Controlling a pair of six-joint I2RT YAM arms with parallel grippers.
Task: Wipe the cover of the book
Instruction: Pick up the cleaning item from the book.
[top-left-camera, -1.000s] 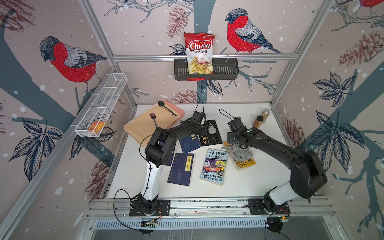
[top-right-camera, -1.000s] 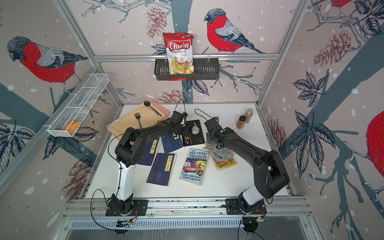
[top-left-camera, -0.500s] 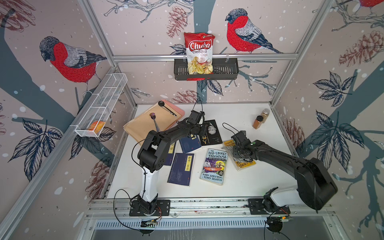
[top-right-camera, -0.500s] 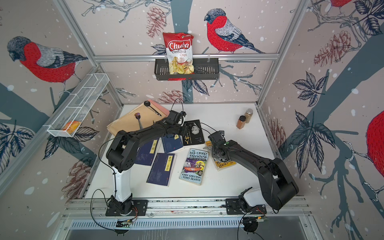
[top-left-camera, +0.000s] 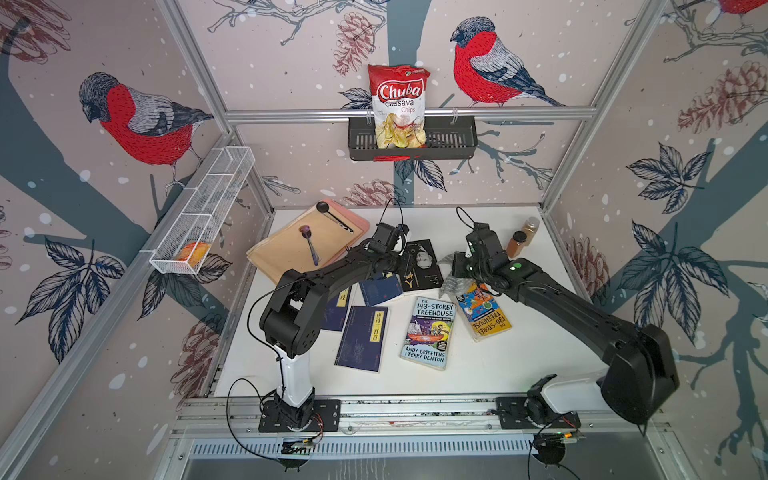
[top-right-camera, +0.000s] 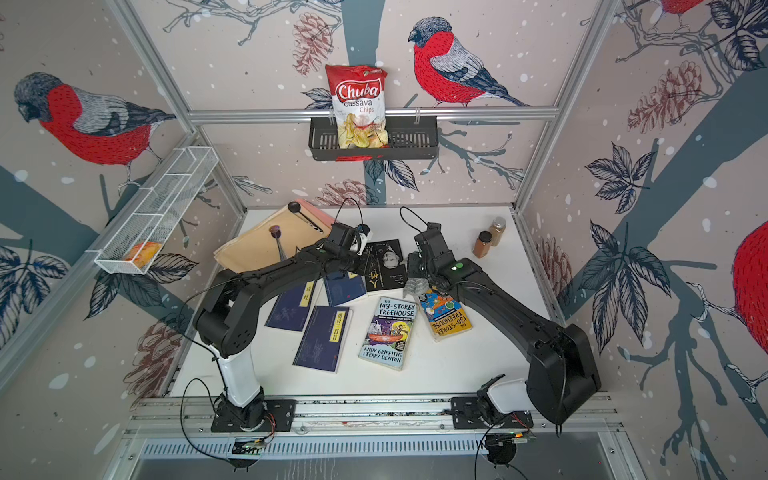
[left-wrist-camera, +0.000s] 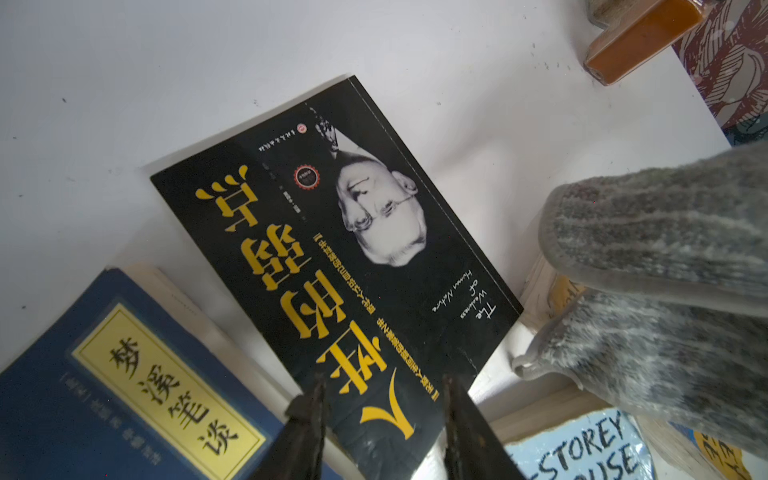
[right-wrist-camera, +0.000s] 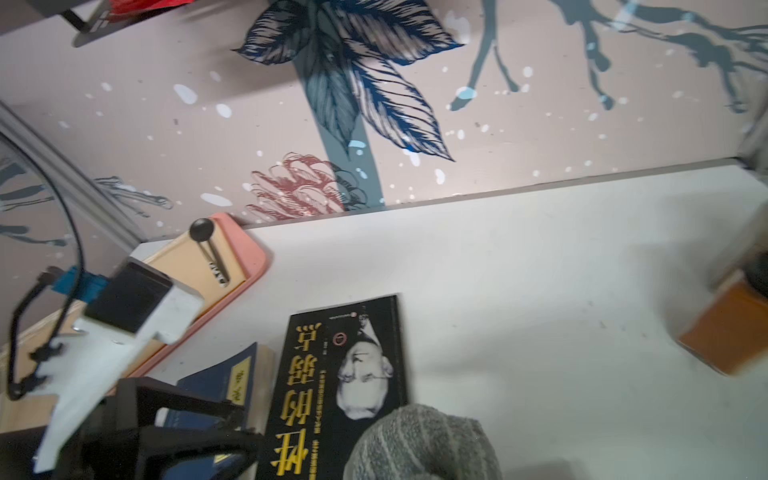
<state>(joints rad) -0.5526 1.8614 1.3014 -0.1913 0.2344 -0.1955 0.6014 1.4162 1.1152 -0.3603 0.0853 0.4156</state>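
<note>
Top views: mounted high over the front rail (top-left-camera: 415, 405), facing down and toward the back wall (top-left-camera: 498, 178). They sit far off and take in the whole white table (top-left-camera: 519, 365) and the Chuba chips bag (top-left-camera: 399, 104).
Left wrist view: close over the black book (left-wrist-camera: 332, 249), looking out past the left gripper (left-wrist-camera: 382, 395) across the table toward an orange spice jar (left-wrist-camera: 640, 41).
Right wrist view: well above the tabletop, facing the back wall, with the grey cloth (right-wrist-camera: 419, 444) very close to the lens.
Shared: all four views show the black book, grey cloth and orange spice jar.
</note>
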